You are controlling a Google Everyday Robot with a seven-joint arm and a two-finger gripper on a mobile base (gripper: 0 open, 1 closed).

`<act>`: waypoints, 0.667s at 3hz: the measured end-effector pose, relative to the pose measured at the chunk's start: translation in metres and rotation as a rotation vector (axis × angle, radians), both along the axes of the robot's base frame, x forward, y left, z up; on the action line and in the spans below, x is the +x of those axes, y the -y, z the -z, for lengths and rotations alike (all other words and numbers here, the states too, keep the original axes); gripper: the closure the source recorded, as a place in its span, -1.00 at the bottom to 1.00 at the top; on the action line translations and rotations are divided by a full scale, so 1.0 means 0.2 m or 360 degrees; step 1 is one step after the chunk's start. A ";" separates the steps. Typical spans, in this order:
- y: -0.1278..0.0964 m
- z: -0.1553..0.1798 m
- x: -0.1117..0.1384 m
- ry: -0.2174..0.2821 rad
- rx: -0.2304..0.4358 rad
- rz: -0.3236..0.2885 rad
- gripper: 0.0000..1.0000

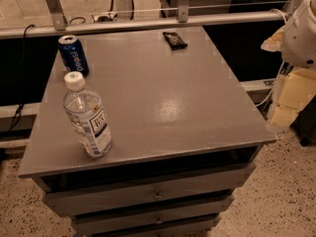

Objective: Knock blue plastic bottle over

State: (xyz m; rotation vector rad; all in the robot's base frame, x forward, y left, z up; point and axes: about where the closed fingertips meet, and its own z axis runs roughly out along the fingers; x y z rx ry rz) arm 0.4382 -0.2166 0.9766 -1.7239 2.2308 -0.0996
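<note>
The bottle (88,120) stands upright at the surface's (163,78) front-left corner because the pincer (292,95) hangs well off right, fully open.

One each: bottle (88,118), can (73,56), packet (175,40), hand (291,100) at right.

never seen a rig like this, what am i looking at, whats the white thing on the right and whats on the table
There is one camera view, looking down on a grey drawer cabinet. The white and cream shape at the right edge is part of a robot's arm. Its tool, the part that grasps, hangs beside the cabinet's right side, far from everything on top. Near the front left stands a clear plastic water bottle with a white cap, the thing to be knocked over. Behind it stands a blue Pepsi can. A small dark packet lies near the back edge. Nothing on the top is held.
</note>
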 end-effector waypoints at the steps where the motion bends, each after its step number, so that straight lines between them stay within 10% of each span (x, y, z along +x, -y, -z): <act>1: 0.00 0.00 0.00 0.0000 0.0000 0.0000 -1.00; 2: -0.07 0.07 0.03 -0.0012 0.0146 -0.0021 -1.00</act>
